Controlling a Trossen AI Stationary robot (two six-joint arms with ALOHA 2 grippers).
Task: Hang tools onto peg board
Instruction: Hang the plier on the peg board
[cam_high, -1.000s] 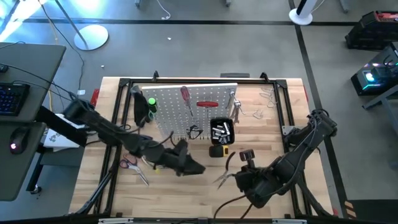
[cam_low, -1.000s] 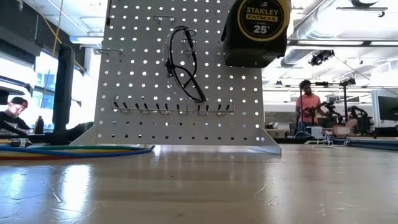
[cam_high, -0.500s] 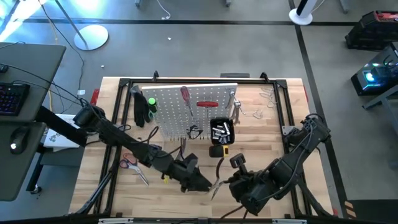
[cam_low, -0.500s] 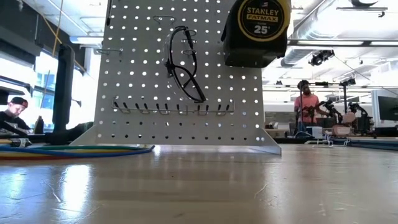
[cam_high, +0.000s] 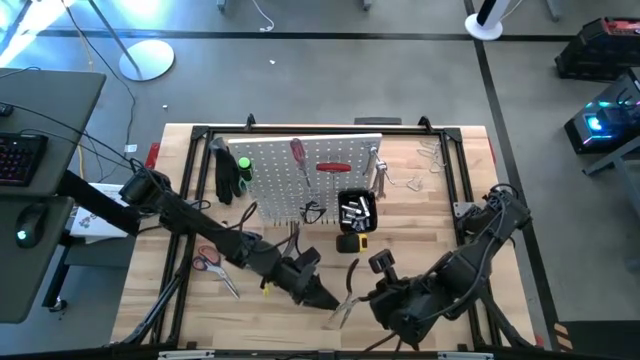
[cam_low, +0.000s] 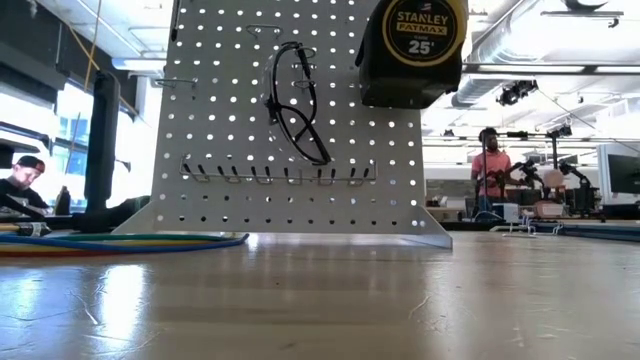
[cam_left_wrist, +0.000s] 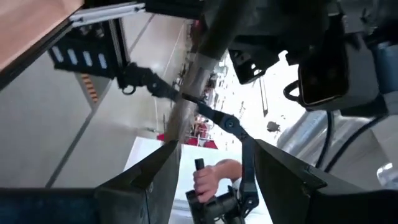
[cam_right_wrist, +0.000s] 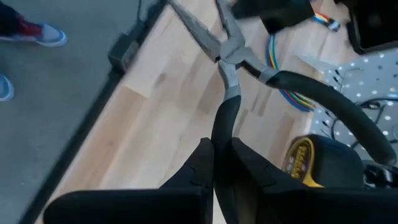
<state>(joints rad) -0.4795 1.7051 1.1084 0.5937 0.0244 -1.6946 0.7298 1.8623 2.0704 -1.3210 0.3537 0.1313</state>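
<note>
One black bin (cam_high: 355, 210): small tools | right jaws grasping pliers (cam_right_wrist: 225, 93) | left jaws released

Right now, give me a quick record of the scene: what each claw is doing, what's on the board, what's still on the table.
right claw: shut on one handle of the black-handled pliers, near the table's front edge
left claw: open, close beside the pliers' jaws
peg board: holds a red-handled screwdriver, glasses and a yellow tape measure
on table: red-handled scissors
</note>
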